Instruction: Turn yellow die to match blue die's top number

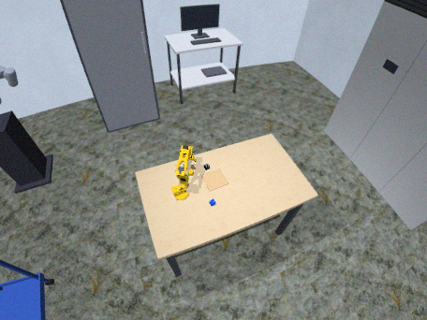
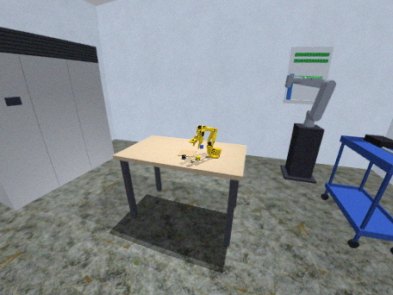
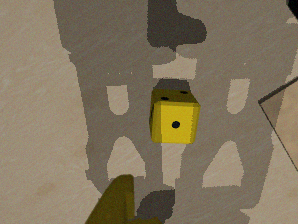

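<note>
The yellow die (image 3: 175,120) lies on the bare table top, off the mat, in the middle of the wrist view. Its face towards the wrist camera shows one pip, and the face behind that shows two. My gripper (image 2: 195,142) hangs above the die, partly open and holding nothing; one yellow jaw (image 3: 117,200) shows at the bottom edge of the wrist view. A corner of the tan mat (image 3: 282,122) is at the right; the mat (image 1: 215,180) lies flat beside the arm (image 1: 184,172). The blue die (image 1: 212,202) sits on the table nearer the front, and its pips are too small to read.
A black die (image 1: 206,166) lies on the table just behind the mat. The arm's shadow falls over the yellow die. Cabinets, a monitor desk, a blue cart and another robot stand well away from the table.
</note>
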You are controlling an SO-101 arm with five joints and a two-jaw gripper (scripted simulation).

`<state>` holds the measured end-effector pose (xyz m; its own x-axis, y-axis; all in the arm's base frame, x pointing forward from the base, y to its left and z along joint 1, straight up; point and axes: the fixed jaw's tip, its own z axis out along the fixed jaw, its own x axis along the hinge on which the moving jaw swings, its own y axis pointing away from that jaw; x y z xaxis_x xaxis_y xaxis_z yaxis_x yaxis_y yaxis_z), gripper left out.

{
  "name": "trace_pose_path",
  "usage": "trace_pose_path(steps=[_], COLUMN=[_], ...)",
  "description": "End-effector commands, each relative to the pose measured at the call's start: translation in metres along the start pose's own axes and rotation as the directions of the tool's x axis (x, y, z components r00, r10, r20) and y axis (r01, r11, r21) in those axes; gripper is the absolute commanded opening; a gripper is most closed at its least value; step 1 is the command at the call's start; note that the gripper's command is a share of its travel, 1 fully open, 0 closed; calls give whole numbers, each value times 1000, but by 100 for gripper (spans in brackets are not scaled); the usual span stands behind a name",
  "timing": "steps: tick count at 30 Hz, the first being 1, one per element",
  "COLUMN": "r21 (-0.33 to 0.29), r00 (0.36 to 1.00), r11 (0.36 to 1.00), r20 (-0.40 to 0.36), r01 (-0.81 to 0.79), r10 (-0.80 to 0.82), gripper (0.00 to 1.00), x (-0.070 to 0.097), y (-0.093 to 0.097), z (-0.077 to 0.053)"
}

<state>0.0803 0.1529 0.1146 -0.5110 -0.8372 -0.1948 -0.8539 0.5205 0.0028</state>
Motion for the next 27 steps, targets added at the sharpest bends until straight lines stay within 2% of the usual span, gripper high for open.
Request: trace_pose_path(steps=[1, 18, 22, 27], r21=[-6, -6, 0, 15], r00=[998, 996, 996, 985], r11=[999, 996, 996, 996], r20=[44, 26, -25, -151], r01=[-49, -88, -88, -87], r10=[49, 88, 88, 88], gripper=[35, 35, 35, 35], x=[-6, -7, -5, 1], y=[2, 2, 2, 2], z=[-7, -5, 3, 21])
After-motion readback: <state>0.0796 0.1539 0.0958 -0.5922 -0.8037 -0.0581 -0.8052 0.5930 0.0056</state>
